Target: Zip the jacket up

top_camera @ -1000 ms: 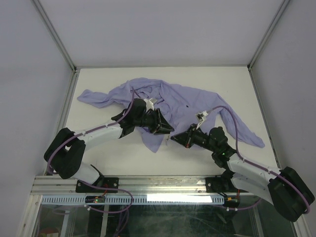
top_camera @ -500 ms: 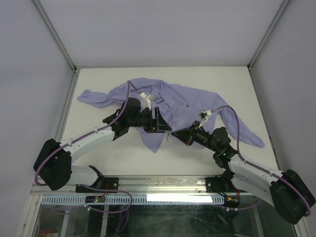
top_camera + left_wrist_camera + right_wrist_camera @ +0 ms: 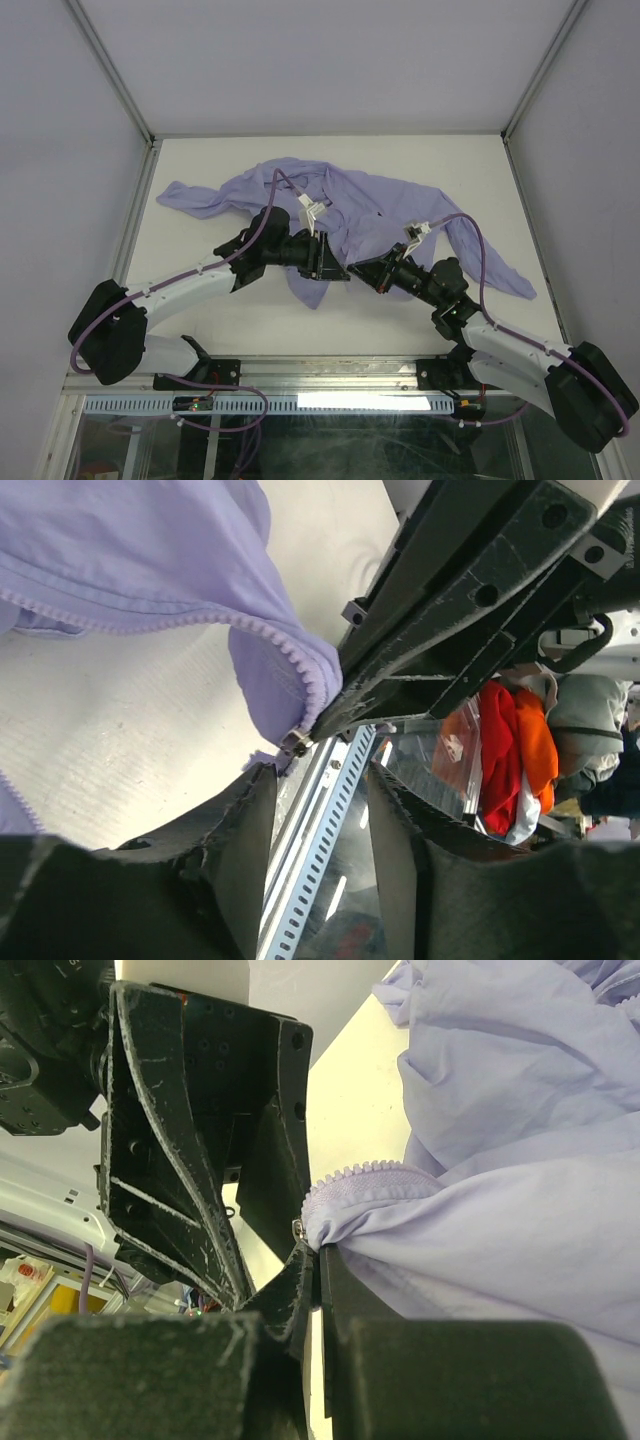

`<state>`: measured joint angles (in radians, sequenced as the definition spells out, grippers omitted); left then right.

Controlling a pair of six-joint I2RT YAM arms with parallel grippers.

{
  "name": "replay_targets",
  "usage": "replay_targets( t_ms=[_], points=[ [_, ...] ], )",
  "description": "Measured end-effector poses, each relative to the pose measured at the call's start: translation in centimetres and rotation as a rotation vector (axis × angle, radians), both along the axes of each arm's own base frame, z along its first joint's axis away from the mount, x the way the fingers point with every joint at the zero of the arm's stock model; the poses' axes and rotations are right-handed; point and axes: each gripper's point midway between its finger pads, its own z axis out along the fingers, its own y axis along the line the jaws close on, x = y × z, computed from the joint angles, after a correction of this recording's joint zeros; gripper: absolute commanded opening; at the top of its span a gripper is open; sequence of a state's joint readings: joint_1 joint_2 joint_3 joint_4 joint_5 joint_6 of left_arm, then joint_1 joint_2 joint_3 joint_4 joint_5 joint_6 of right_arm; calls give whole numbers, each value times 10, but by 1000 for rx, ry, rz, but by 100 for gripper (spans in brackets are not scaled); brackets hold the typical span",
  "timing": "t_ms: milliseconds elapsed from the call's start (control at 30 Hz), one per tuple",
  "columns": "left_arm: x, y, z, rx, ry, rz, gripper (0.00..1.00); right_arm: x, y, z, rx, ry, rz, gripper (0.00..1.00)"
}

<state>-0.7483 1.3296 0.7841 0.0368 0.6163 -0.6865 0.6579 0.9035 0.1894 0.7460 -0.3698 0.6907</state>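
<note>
Zipping not yet begun: jacket [image 3: 370, 205] lies rumpled and unfastened on the table [image 3: 450, 160] beyond both grippers. The right gripper [image 3: 318, 1260] is clamped on its hem corner at the zipper's [image 3: 365, 1172] lower end; the left gripper [image 3: 320, 780], fingers apart, hovers just before that corner.

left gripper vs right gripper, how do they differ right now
The left gripper has its jaws apart, gripping nothing; the right gripper is shut on the zipper end of the jacket. The left gripper reaches in from the left, the right gripper from the right. Both are black and meet at the jacket's lower front edge.
</note>
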Motion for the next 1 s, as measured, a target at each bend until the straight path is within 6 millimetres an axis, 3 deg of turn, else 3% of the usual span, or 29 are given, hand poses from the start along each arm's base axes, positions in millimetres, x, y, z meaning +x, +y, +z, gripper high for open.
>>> replay_targets(
  t_ms=[167, 267, 467, 767, 1000],
  points=[
    [-4, -4, 1, -18, -11, -25, 31, 1, 1, 0, 2, -2, 0, 0],
    [-5, -4, -1, -17, -9, -25, 31, 1, 1, -1, 0, 1, 0, 0],
    [-3, -4, -4, -9, -7, -14, 41, 2, 2, -4, -4, 8, 1, 0],
    [8, 1, -19, 34, -13, 68, 41, 1, 2, -3, 2, 16, 2, 0],
    [11, -3, -15, 2, -40, 64, 37, 2, 2, 3, 22, 5, 2, 0]
  ],
)
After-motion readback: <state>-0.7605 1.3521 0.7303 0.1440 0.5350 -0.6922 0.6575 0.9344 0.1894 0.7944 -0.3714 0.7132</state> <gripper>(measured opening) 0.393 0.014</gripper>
